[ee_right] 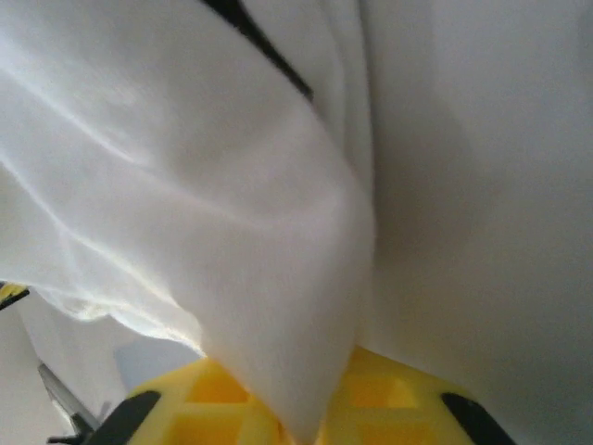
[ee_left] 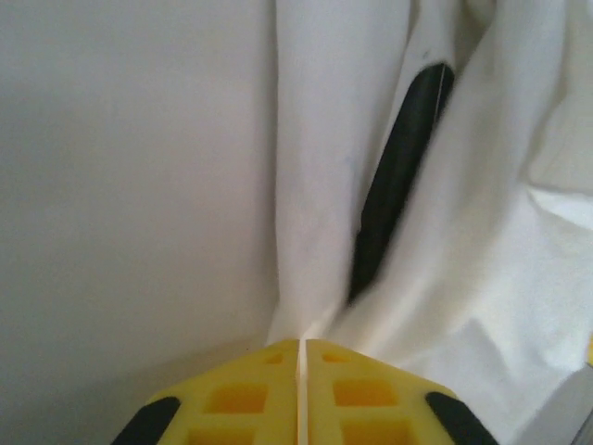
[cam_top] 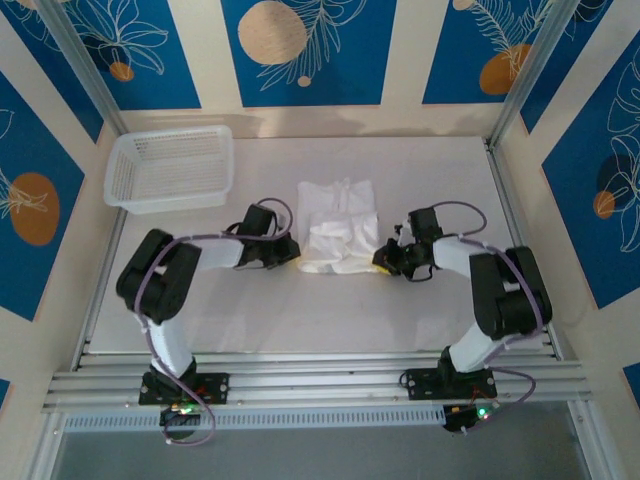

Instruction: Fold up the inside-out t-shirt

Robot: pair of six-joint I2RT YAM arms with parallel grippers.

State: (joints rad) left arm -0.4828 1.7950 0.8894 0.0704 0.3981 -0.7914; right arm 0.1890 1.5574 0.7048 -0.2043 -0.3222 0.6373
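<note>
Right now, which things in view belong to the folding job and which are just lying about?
Job in hand: white t-shirt; left claw and right claw, each pinching a near corner of it.
Lying about: white mesh basket, empty, at the far left.

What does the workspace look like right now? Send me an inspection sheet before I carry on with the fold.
Surface: white table, metal rails along its near edge.
Job's things: t-shirt at the centre, partly folded and bunched, wrinkled.
Clutter: white mesh basket at the far left corner, apart from the shirt.
Grippers: left gripper shut on the shirt's near left edge; right gripper shut on cloth at the near right edge.
Cables: purple cables run along both arms, none lying on the shirt.
Surroundings: blue and cream wall panels with leaf prints, metal frame posts.
</note>
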